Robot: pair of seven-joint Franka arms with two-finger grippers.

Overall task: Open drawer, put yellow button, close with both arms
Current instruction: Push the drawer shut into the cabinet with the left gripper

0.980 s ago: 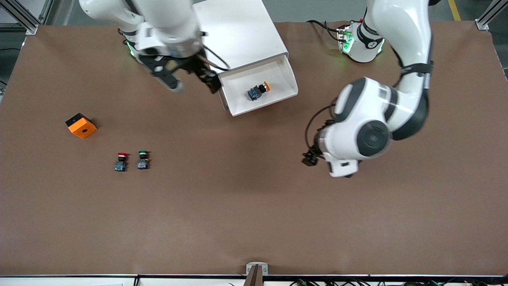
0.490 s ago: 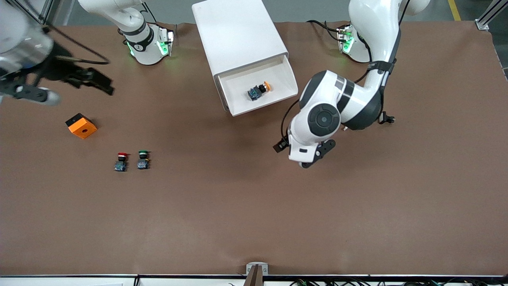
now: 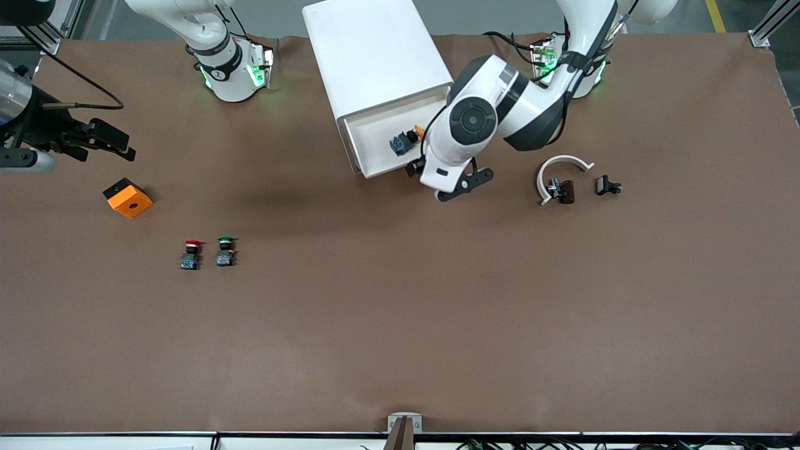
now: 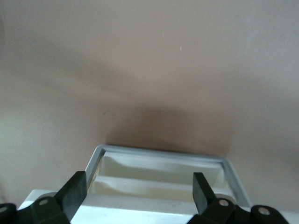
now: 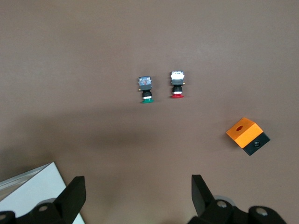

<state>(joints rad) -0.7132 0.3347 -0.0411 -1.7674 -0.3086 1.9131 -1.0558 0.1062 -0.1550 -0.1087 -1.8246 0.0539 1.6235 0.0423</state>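
White cabinet [image 3: 375,56] stands between the two arm bases, its top drawer [image 3: 375,150] pulled out toward the front camera. Yellow button [image 3: 409,139] lies on its side inside the drawer, partly covered in the front view by the left arm [image 3: 494,112]. Left gripper [image 3: 464,182] hangs over the drawer's front edge at the end toward the left arm; in the left wrist view its fingers [image 4: 74,191] are spread wide with nothing between them, and the drawer's rim [image 4: 159,153] shows just past them. Right gripper [image 3: 94,140] is up at the right arm's end of the table, over bare brown mat, fingers [image 5: 74,193] spread apart and empty. Orange block [image 3: 127,197] with a black side sits nearer the front camera than that gripper. Red-capped button [image 3: 191,254] and green-capped button [image 3: 225,251] stand side by side, nearer still and toward the table's middle. White curved piece [image 3: 559,167] with a dark clip, and a small black part [image 3: 607,185] beside it, lie toward the left arm's end.
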